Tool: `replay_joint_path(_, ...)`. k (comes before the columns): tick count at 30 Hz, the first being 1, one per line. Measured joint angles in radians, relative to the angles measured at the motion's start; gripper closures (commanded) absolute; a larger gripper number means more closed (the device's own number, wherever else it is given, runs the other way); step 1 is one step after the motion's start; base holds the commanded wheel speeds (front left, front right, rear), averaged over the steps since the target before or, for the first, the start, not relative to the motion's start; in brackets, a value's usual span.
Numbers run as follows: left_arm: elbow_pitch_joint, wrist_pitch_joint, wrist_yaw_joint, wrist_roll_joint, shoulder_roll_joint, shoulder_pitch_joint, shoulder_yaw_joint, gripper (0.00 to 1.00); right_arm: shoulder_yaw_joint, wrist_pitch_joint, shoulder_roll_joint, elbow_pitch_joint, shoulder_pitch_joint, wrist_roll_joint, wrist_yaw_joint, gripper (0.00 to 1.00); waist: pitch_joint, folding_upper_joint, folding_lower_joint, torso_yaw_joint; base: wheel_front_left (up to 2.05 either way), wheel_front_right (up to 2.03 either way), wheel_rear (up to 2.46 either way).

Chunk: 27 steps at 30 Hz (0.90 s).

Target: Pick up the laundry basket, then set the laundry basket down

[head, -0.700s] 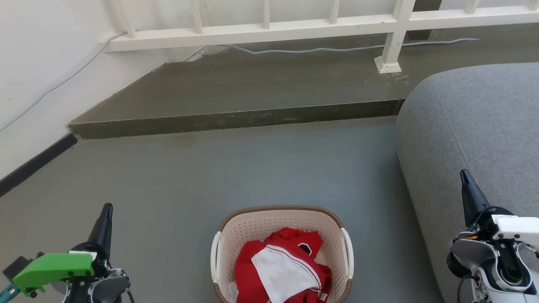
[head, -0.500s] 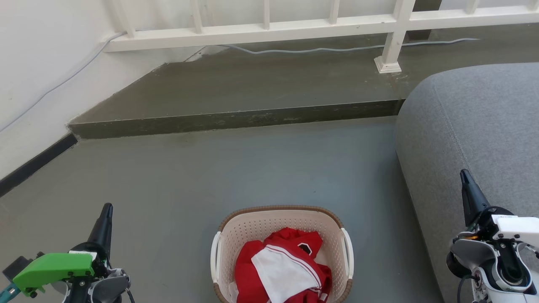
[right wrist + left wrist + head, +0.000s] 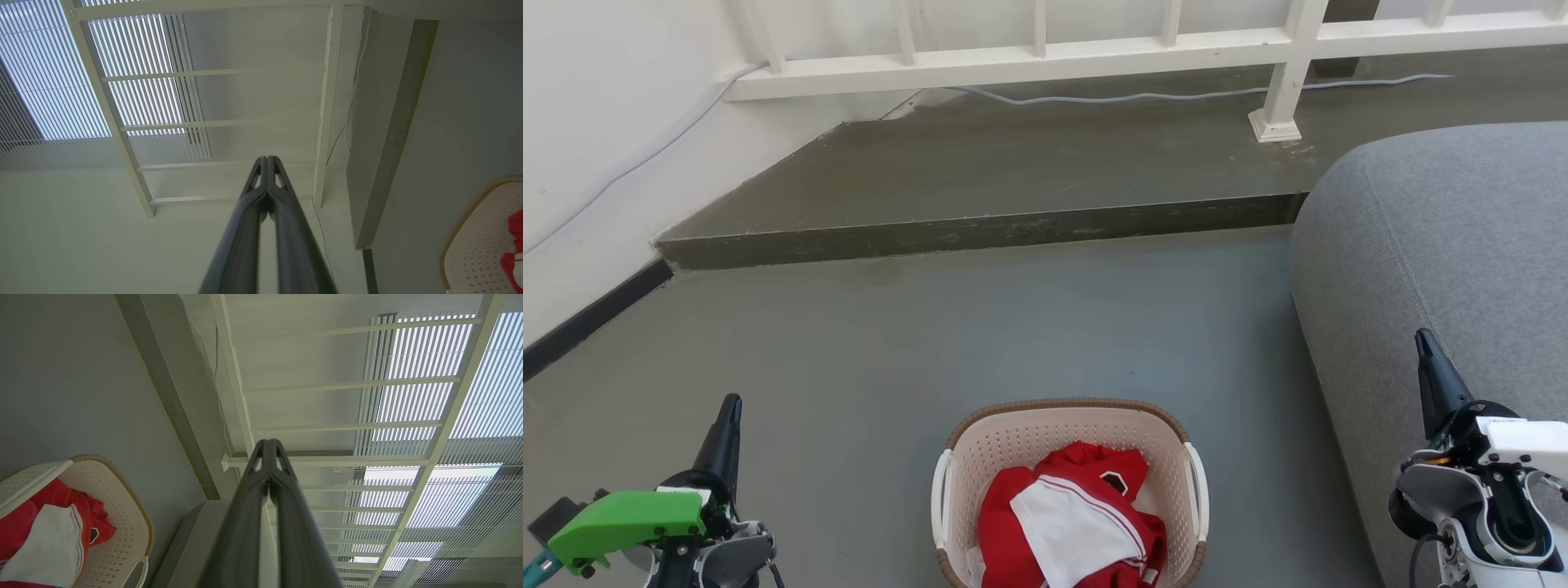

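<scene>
The basket (image 3: 1045, 437) stands on the floor (image 3: 1013, 327) at the bottom centre of the head view, its near end cut off by the frame edge. Red and white clothes (image 3: 1078, 514) are heaped inside it. It lies between the two hands, well apart from each.

The left hand (image 3: 729, 406) is at the lower left. The right hand (image 3: 1423, 341) is at the lower right, in front of the grey sofa (image 3: 1462, 245). Both point up the frame with their fingers pressed tip to tip, holding nothing.

This looks like a ready pose with the pick not yet begun. The basket sits centred, probably so each arm can reach one of the white handles (image 3: 940, 498). The hands would have to spread, then drop inward to them. Lifting both sides level should keep the clothes in.
</scene>
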Motion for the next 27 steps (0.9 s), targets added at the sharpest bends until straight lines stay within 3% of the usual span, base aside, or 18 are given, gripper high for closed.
replay_joint_path(27,0.0,0.0,0.0,0.0,0.0,0.0,0.0,1.0,0.0,0.0,0.0,0.0,0.0,0.0,0.0,1.0,0.0,0.0,0.0,0.0,0.0,0.0,0.0)
